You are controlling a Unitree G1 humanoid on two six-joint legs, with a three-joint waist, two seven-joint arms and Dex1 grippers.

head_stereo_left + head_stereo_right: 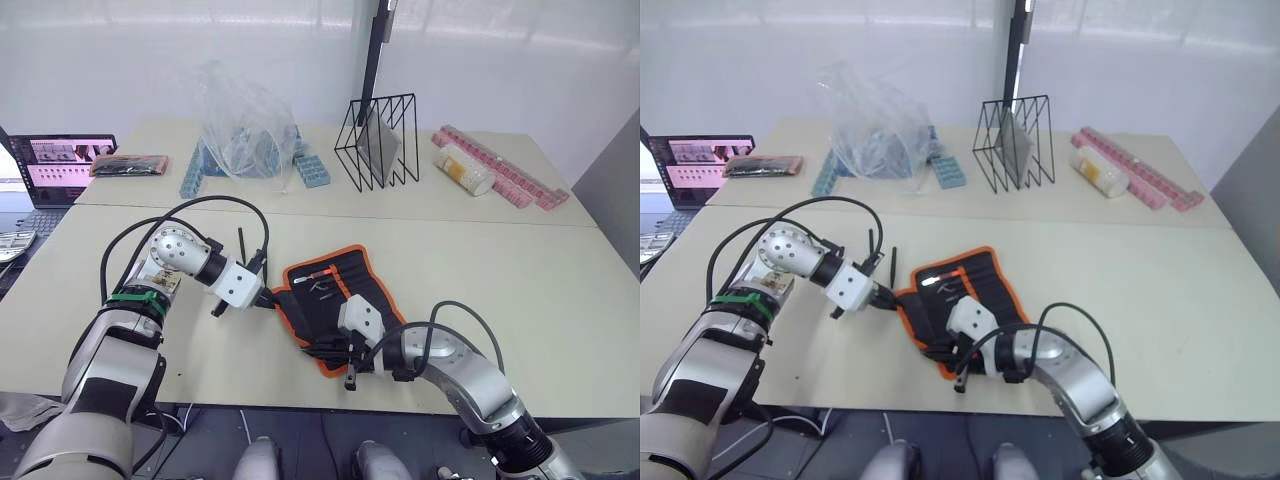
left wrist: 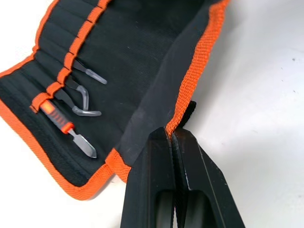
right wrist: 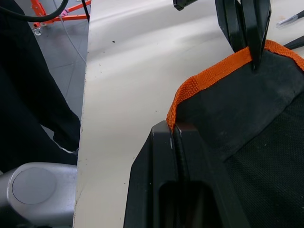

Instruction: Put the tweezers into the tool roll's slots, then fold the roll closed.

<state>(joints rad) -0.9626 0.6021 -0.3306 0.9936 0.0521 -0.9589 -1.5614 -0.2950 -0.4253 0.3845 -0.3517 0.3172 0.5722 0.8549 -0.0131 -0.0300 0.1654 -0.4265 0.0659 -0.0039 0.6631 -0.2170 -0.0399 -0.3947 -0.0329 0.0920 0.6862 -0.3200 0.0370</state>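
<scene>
You are at the folding step. The black fabric tool roll with orange edge binding (image 1: 335,300) lies open on the beige desk (image 1: 520,300), just in front of you and between both arms. Its row of narrow black slots (image 2: 66,71) already holds tools: three silver tips and an orange-handled tool (image 2: 59,121) protrude from the pockets.

The left pincer (image 2: 172,135) is closed on the orange binding of the roll's left-hand edge, beside the small black strap (image 2: 190,110). The right pincer (image 3: 173,130) is closed on the near corner of the same binding. Both grips are on the border, not on the inner fabric.

To fold well:
- Lift both held points together so the flap rises as one panel and does not twist.
- Carry the flap across over the slots, keeping it low enough that the protruding tips stay in their pockets.
- Keep the strap free on the outside.

Two slim black tools lie on the desk just beyond the left pincer, apart from the roll. They may be tweezers not yet stowed; check this before you close the roll.
</scene>
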